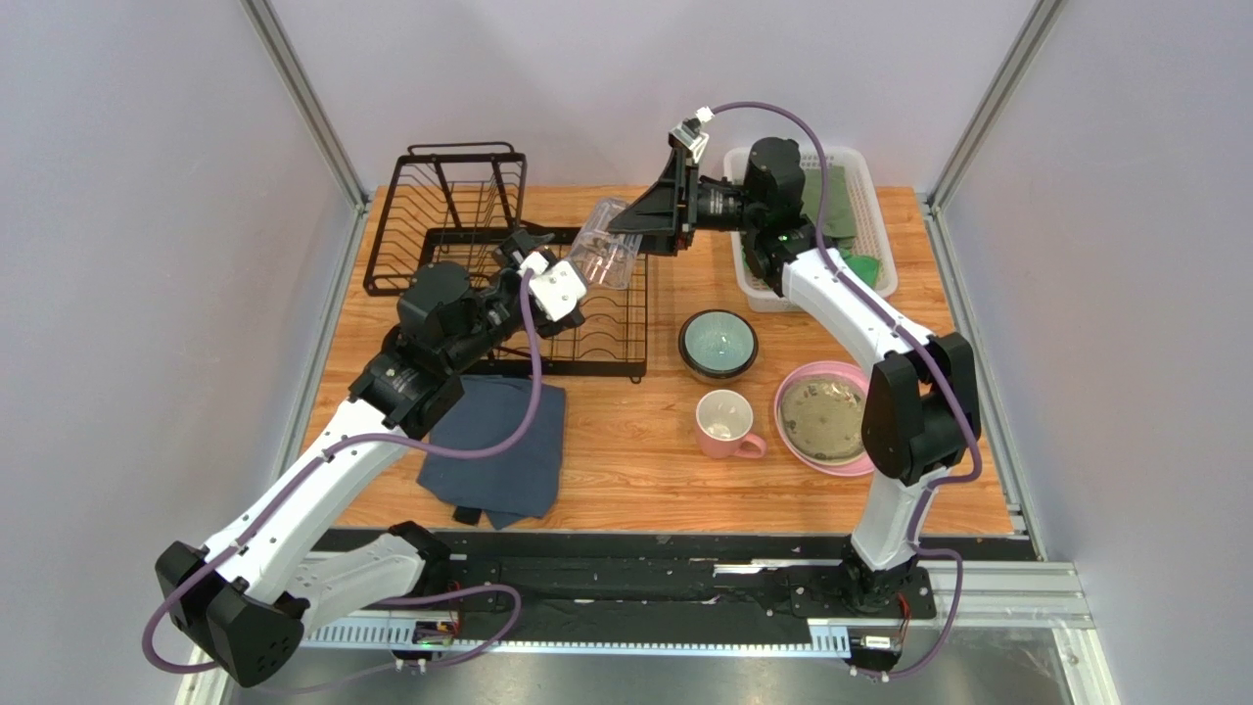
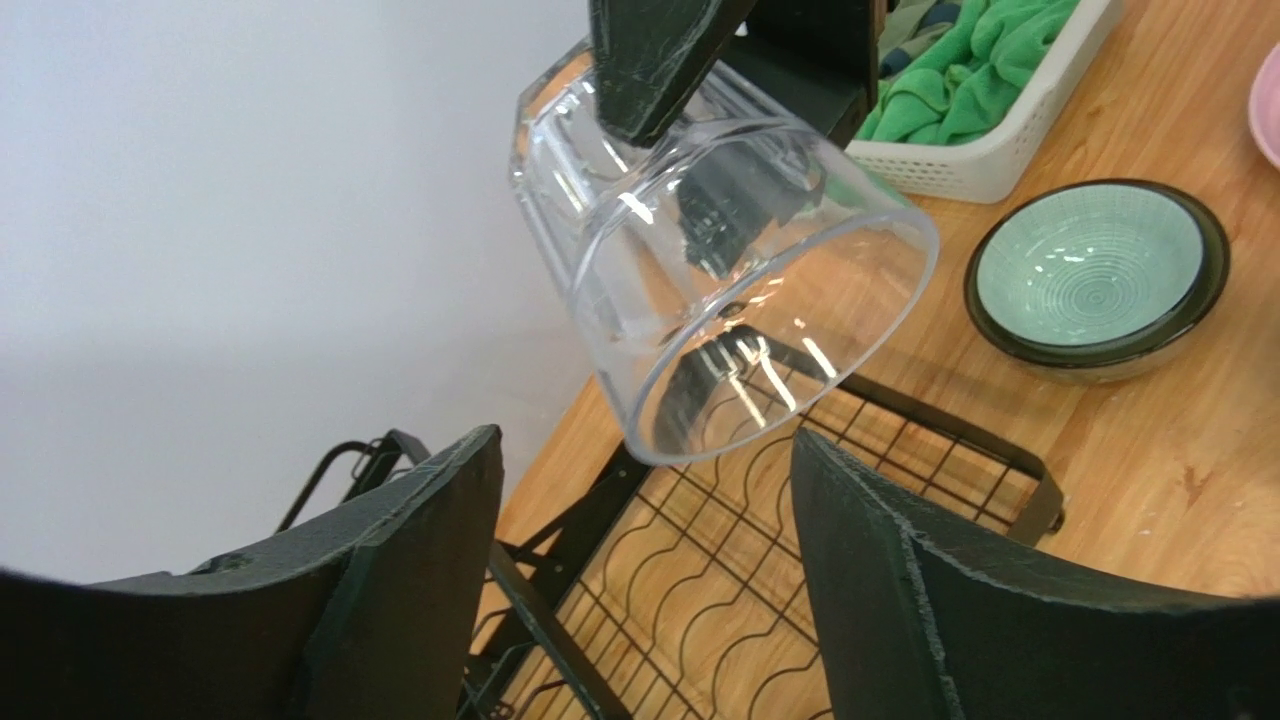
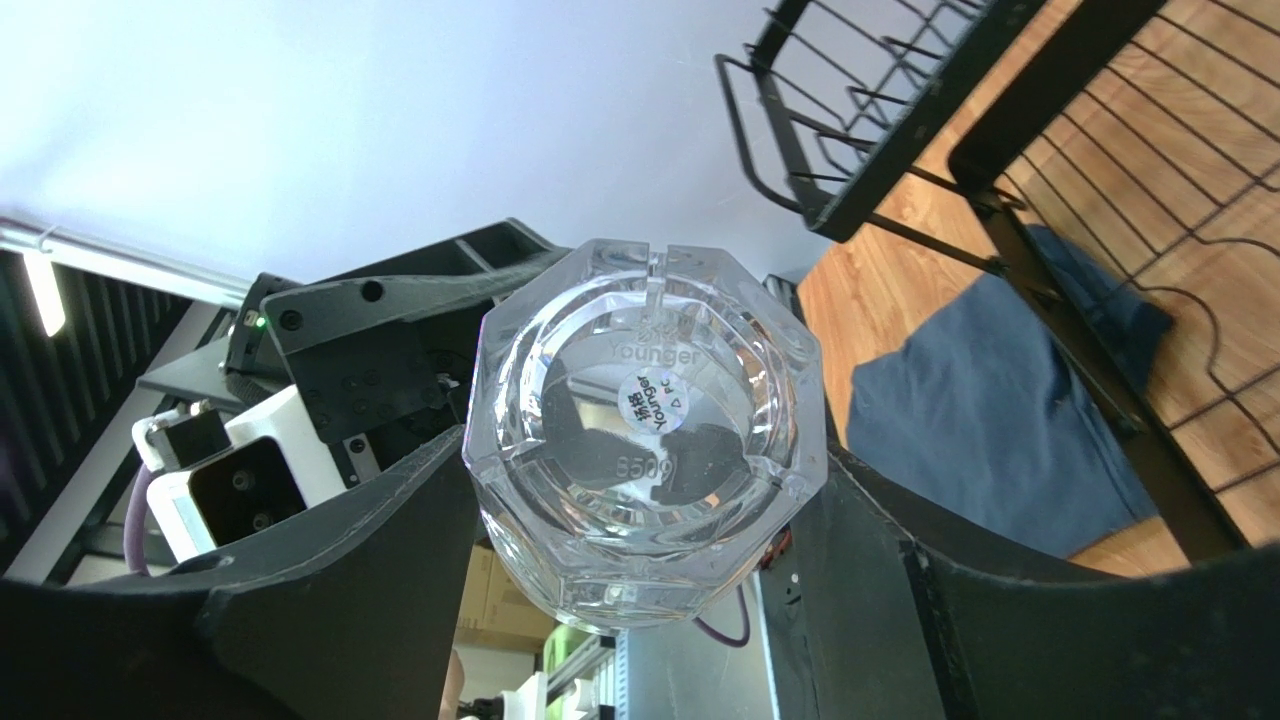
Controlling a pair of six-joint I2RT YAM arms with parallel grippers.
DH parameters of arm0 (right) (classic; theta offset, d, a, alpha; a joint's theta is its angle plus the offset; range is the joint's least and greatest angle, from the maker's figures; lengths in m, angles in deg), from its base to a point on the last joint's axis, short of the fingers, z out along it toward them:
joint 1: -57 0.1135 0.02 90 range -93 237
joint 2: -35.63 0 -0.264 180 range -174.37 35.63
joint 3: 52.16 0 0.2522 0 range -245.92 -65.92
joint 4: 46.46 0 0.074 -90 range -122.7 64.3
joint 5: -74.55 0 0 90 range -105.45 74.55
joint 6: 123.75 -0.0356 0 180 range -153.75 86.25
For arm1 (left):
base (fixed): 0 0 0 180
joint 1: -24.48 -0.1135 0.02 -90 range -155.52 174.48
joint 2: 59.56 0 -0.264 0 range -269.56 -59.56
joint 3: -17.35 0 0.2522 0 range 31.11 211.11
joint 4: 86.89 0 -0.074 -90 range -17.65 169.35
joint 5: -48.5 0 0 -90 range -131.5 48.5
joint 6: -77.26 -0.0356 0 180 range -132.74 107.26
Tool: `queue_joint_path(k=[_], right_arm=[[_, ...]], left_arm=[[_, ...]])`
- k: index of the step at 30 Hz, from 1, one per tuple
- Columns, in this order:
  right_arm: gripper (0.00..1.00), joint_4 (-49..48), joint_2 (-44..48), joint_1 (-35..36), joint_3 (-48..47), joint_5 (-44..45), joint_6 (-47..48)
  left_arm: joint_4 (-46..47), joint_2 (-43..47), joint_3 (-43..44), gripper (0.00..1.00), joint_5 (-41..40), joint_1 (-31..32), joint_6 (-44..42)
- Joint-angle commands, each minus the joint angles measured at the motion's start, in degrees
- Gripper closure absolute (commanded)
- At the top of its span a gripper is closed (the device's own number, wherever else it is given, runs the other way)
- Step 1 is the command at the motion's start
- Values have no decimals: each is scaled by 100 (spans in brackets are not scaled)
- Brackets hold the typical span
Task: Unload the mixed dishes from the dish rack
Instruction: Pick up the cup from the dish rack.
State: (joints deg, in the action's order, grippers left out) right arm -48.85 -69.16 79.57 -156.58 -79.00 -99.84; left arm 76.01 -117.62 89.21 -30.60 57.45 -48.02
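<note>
Black base rail (image 1: 633, 588) w/ both arms bolted on runs along the near edge of the wooden counter (image 1: 647, 478). Just beyond, near-left, a folded blue-grey cloth (image 1: 497, 441) lies flat, its far edge by the black wire dish rack (image 1: 441, 221).

The clear faceted glass tumbler (image 1: 608, 253) hangs in the air over the far right part of the rack's lower tray, tipped on its side. The right tool (image 1: 630, 228) is clamped on its base end, one finger each side. The open mouth faces the left tool (image 1: 547, 250), whose jaws stand apart w/ the rim just btwn the fingertips (image 2: 478, 450), not touching.

Right of the rack on the counter: dark bowl w/ teal inside (image 1: 718, 345), upright. Near of it, pink mug (image 1: 727, 422), upright, handle to the right. Just right of the mug, small cream plate (image 1: 821, 411) sits on the large pink plate (image 1: 849, 467).

Far right: white plastic basket (image 1: 868, 184) holding green cloths (image 1: 841, 213).
</note>
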Motion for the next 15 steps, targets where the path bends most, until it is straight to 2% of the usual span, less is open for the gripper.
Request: queue_joint_path(k=[1,5,15], right_arm=[[100,-969,126,125,118,0,-614],[100,-1137,91,239,188,9,-739],[100,-1567,29,362,382,-26,-1029]], left_arm=[[272,-82,280,24,176,43,461],[298,-118,315,27,158,43,435],[307,-144,306,62,185,52,435]])
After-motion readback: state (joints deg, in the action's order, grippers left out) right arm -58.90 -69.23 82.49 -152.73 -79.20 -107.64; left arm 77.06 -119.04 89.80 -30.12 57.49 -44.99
